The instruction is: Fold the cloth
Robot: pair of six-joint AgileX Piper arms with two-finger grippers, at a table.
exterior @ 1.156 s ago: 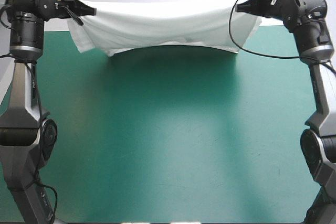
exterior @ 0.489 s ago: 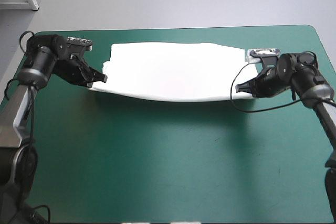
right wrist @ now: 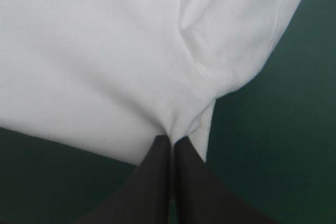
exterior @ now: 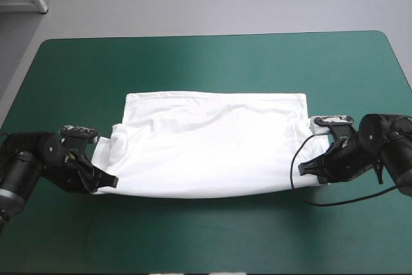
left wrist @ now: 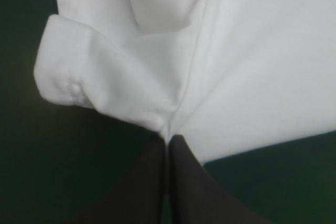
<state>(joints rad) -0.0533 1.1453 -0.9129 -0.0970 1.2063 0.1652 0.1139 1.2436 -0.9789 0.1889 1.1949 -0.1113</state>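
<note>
The left gripper (exterior: 108, 182) pinches the T-shirt's (exterior: 212, 152) near left corner; the T-shirt lies spread mid-table (exterior: 193, 62), toward the near edge; the right gripper (exterior: 306, 170) pinches its near right corner. Both holds stretch the near hem, probably so the cloth lies flat for folding.

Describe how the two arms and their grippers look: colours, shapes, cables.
The left arm and the right arm end in black, rounded joint housings. The left gripper and the right gripper each have two broad black fingers, curved like fins, tapering to a blunt tip. A thin black cable loops from the right wrist. I can read no markings.
</note>
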